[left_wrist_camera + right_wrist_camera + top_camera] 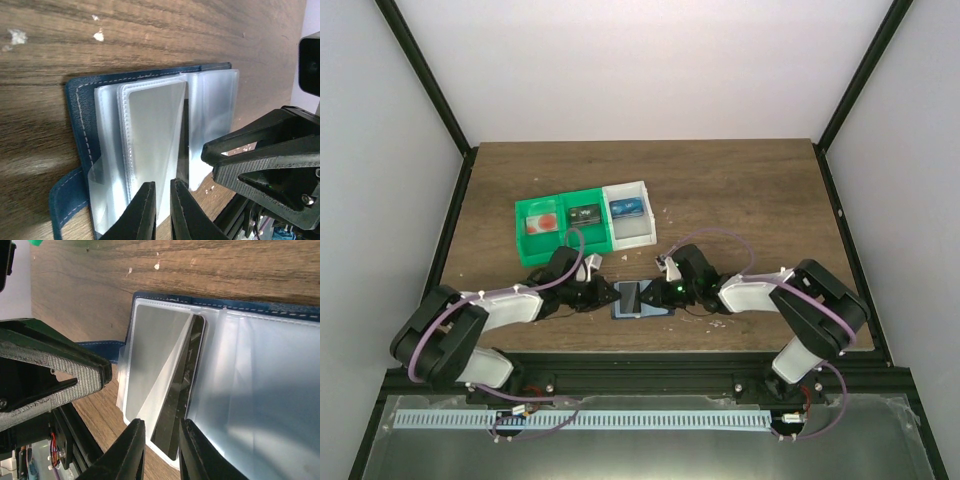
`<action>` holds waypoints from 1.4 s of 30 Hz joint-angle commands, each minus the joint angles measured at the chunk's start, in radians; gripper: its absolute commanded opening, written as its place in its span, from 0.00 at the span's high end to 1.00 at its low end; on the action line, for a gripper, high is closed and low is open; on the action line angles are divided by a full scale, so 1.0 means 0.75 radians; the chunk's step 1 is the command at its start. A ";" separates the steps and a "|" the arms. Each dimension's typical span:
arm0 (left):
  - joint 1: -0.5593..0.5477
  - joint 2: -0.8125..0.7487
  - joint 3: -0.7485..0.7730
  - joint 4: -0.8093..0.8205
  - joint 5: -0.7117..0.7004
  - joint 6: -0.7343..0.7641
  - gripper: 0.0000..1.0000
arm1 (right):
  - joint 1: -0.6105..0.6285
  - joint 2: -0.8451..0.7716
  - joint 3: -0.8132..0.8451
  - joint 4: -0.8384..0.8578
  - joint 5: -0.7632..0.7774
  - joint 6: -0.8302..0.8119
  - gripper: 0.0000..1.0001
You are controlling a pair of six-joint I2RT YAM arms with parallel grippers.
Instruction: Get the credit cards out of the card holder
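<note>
The blue card holder (pixel 642 300) lies open on the table between my two grippers, clear pockets up. A dark card (pixel 183 385) sits tilted in a middle pocket; it also shows in the left wrist view (pixel 183 150). My left gripper (pixel 161 184) is shut on the edge of a lifted clear pocket leaf (pixel 150 135). My right gripper (pixel 162 424) is open, its jaws either side of the dark card's near end. The red-spot card (pixel 546 224), another dark card (pixel 584 214) and the blue card (pixel 625 208) lie in the tray. No separate red-and-white card shows.
The green-and-white three-compartment tray (pixel 569 243) stands just behind the grippers, left of centre. The holder's blue strap (pixel 62 195) sticks out on its left side. The two grippers (pixel 603 293) (pixel 666 292) are a hand's width apart. The table's front edge is close in front of the holder.
</note>
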 commanded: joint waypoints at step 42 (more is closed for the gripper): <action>-0.011 0.160 -0.070 0.139 0.014 0.017 0.99 | 0.019 0.069 0.091 -0.040 -0.009 0.000 0.82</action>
